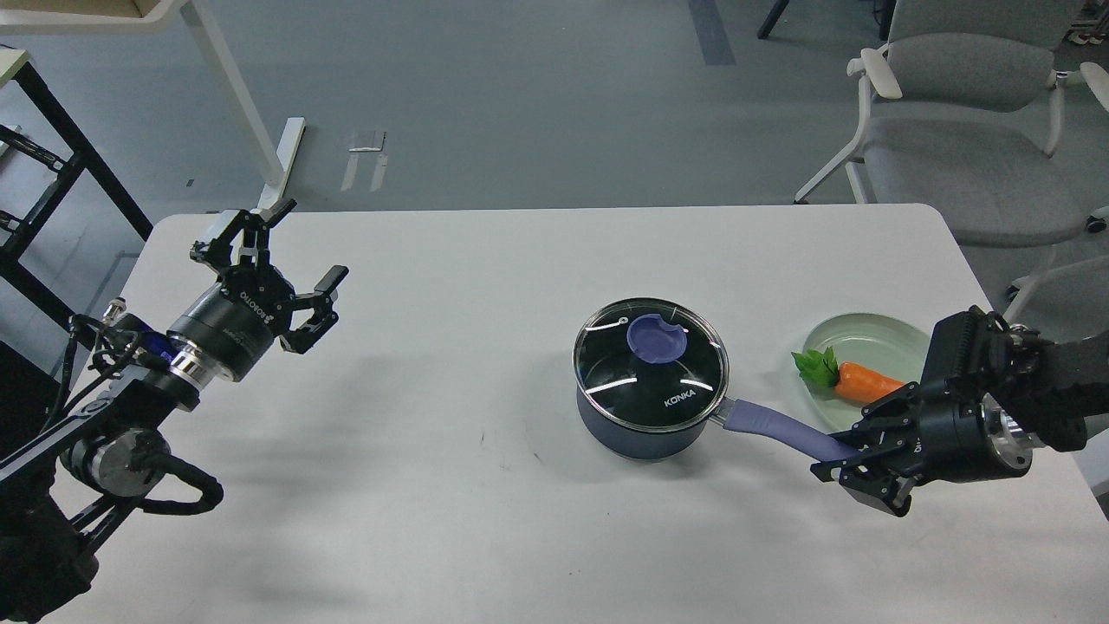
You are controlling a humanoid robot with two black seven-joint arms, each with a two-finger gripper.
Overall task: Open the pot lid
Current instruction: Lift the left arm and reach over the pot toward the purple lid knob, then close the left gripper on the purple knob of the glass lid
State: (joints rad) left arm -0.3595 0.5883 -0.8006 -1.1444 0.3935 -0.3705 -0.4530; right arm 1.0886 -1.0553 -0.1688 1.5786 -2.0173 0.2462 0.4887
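Observation:
A dark blue pot [645, 425] stands right of the table's middle with its glass lid [651, 364] on it. The lid has a purple knob [657, 338]. The pot's purple handle [775, 429] points right and toward me. My right gripper [847, 458] has its two fingers closed around the far end of that handle, low over the table. My left gripper [305, 246] is open and empty, held above the table's left side, far from the pot.
A pale green plate [875, 342] with a toy carrot [862, 383] lies just behind my right gripper. The white table's right edge [979, 277] is close to it. A grey chair [970, 113] stands beyond the table's far right corner.

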